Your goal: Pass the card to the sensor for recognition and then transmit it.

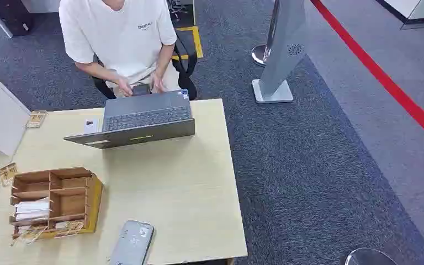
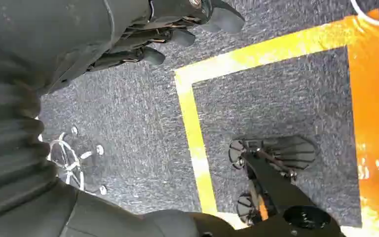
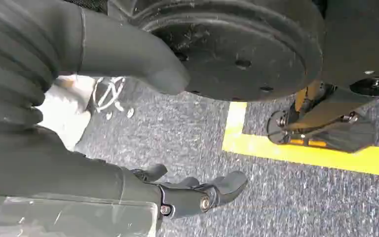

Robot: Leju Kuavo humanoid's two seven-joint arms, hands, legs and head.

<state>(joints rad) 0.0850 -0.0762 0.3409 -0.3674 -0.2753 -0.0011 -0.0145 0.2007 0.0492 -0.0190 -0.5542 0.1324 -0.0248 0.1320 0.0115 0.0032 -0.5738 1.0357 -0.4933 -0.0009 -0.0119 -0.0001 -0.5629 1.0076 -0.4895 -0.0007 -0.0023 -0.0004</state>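
While both arms hung beside the body, the left hand [image 2: 177,29] and right hand [image 3: 192,190] held nothing, fingers loosely apart over coarse grey carpet. On the pale wooden table [image 1: 199,182], white cards [image 1: 32,208] lay stacked in a compartmented wooden box [image 1: 55,201] at eight o'clock, presumably within reach; the flat grey sensor [image 1: 132,243] sat at six, a person's laptop [image 1: 138,117] at twelve.
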